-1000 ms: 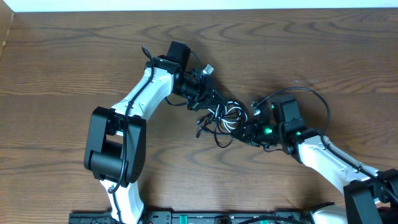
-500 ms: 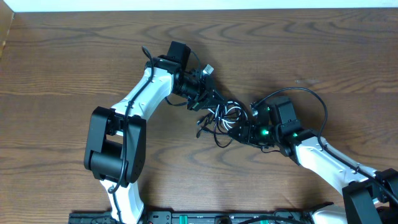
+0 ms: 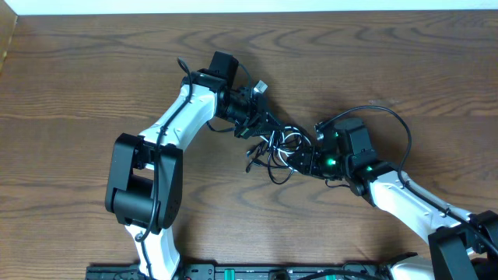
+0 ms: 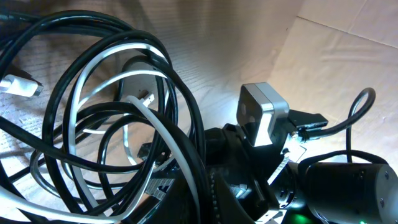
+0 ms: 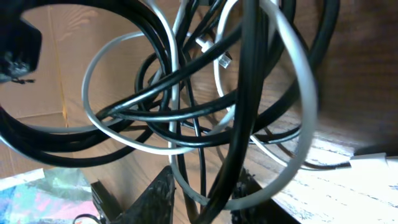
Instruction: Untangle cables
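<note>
The cables hang in one knotted tangle from my left gripper, above the middle of the table, a black one and a white one looped through each other. My left gripper is at the tangle's upper left edge, shut on the cables; in the left wrist view the strands run down into my left gripper. My right gripper is at the tangle's right edge. In the right wrist view my right gripper stands open, its fingers a little apart with black and white strands between them and wood showing through.
A white plug end lies on the wood beside the tangle, and another at its far side. The right arm's wrist camera sits close behind the tangle. The arms' own thick black wires loop above the right wrist.
My right gripper has edged slightly left into the tangle, its fingers widening and then narrowing around the strands. The left arm and the tangle have stayed put.
</note>
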You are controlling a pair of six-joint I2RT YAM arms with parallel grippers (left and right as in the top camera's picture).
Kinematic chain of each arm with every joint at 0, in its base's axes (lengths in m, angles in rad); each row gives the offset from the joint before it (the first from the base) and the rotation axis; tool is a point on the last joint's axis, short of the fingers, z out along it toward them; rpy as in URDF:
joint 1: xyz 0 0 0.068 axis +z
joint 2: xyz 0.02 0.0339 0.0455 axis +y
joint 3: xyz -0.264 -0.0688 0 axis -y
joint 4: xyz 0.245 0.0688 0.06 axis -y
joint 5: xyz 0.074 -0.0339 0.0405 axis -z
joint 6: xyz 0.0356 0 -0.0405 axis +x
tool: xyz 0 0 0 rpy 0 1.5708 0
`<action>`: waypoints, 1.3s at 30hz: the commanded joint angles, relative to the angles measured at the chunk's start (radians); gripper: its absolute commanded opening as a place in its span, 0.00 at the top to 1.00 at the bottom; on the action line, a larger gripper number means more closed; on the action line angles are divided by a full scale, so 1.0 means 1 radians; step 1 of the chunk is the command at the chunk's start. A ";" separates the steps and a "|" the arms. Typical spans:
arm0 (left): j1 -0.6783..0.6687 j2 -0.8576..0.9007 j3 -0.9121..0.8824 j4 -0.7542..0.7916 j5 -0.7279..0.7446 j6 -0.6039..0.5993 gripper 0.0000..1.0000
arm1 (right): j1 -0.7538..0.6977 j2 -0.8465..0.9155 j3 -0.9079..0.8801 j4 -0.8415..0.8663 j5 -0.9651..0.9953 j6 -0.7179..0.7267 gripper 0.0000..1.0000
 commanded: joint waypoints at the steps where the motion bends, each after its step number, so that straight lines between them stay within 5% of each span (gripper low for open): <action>1: -0.015 0.004 0.001 0.000 0.021 0.010 0.92 | 0.005 -0.003 -0.008 0.005 0.005 0.012 0.85; 5: -0.035 0.004 0.001 0.000 0.020 0.025 0.92 | 0.005 -0.003 -0.008 0.006 0.005 0.012 0.99; 19: -0.039 0.004 0.001 -0.001 0.021 0.026 0.85 | -0.046 -0.003 -0.008 0.084 -0.058 0.011 0.99; 22: -0.039 0.004 0.001 -0.001 0.021 0.029 0.92 | -0.063 -0.003 -0.008 0.112 -0.091 0.011 0.99; 39: -0.039 0.004 0.001 -0.041 0.021 0.101 0.92 | -0.103 -0.003 -0.008 0.260 -0.237 0.004 0.90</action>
